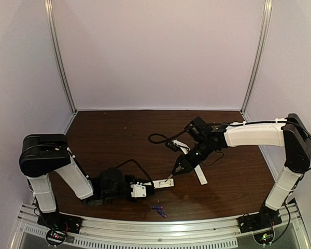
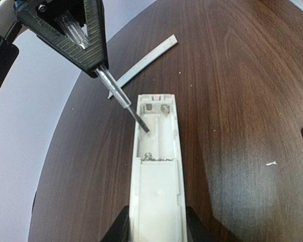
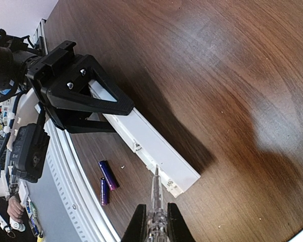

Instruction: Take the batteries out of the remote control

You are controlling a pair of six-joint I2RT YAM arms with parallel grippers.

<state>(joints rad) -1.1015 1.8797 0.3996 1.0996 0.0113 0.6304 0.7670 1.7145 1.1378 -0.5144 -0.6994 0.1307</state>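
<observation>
Our left gripper (image 2: 156, 229) pinches the remote control (image 2: 156, 191) — bay (image 2: 155, 135) up-frame, meeting the screwdriver (image 2: 122, 100) our right gripper (image 3: 155, 224) pinches.

The remote control (image 2: 156, 201) sat slim and white, bay side up: cover off, the recess empty, metal contacts bare at both ends. The batteries (image 3: 108, 175) — two small blue-purple cylinders — lay flat on the table (image 1: 119, 135), nearly side by side, near the remote but not touching it.
</observation>
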